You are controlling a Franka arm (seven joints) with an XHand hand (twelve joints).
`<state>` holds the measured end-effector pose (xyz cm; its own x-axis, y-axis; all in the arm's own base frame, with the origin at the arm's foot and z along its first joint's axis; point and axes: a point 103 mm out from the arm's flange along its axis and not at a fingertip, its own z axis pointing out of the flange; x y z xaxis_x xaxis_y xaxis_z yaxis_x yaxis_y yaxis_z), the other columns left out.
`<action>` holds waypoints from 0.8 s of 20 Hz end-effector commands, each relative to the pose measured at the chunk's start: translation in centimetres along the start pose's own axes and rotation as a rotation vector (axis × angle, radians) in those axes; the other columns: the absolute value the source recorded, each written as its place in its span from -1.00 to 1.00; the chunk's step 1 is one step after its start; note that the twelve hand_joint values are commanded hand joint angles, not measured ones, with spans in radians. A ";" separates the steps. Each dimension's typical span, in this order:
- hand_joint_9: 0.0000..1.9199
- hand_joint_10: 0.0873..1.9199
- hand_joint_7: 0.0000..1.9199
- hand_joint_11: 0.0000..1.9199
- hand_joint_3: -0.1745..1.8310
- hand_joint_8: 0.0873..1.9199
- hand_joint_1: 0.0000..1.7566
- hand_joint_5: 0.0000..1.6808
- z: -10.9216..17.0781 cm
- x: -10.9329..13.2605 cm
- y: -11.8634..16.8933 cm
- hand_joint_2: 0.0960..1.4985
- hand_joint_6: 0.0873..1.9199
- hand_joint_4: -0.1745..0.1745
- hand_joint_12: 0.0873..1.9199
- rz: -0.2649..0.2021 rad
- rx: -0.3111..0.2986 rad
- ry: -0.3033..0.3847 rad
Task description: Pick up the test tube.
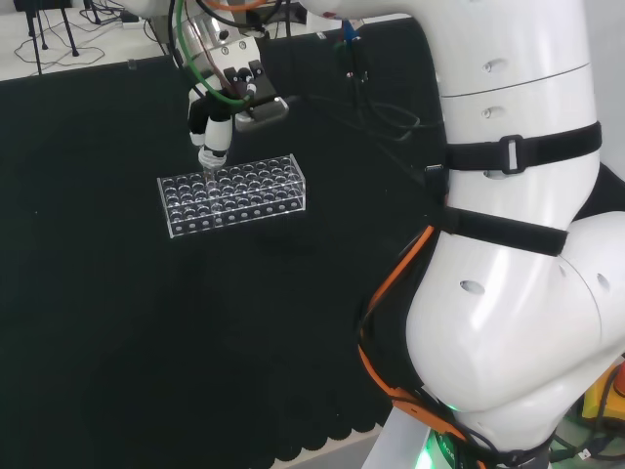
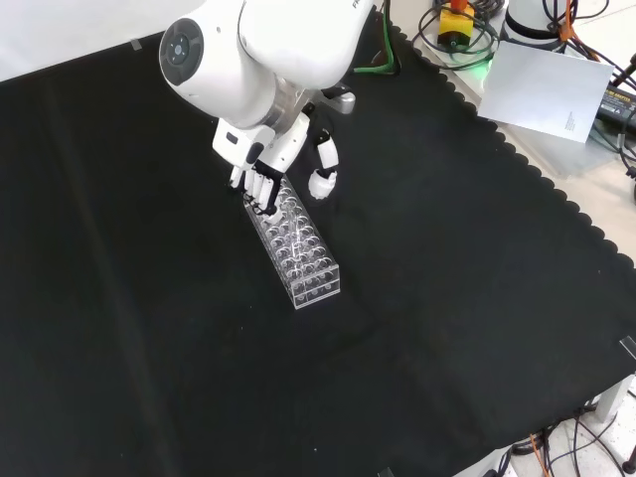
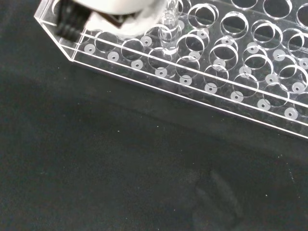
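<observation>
One hand over the rack

One arm reaches down with its hand (image 1: 213, 137) pointing at the far-left end of a clear rack (image 1: 234, 194) in the head view. Black cloth (image 2: 467, 298) covers the bench. Fingertips (image 3: 139, 26) are still open around a clear test tube (image 3: 168, 31) standing in the rack, not yet pinching it.

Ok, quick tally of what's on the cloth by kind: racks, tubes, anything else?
Clear rack: 1
Clear test tube, standing in the rack under the hand: 1 that I can make out; the glass is hard to see, so others may be missed
Total: 2 items on the black cloth
</observation>
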<state>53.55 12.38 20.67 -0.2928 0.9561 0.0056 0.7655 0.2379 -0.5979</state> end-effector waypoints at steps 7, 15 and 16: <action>-0.40 -0.09 -0.26 -0.70 -0.09 -0.09 0.15 -0.34 0.6 0.6 1.0 -0.26 -0.15 -0.97 0.52 0.005 0.000 0.014; -0.32 -0.12 -0.15 -0.67 -0.05 -0.11 0.18 -0.31 -0.1 2.6 3.3 -0.29 -0.12 -1.00 0.50 0.037 -0.005 0.040; -0.30 -0.14 -0.12 -0.65 -0.04 -0.11 0.18 -0.29 -0.1 2.7 3.4 -0.30 -0.12 -1.00 0.49 0.037 -0.014 0.044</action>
<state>54.75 14.08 19.37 -0.2645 0.9643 0.0122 0.7722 0.2193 -0.5964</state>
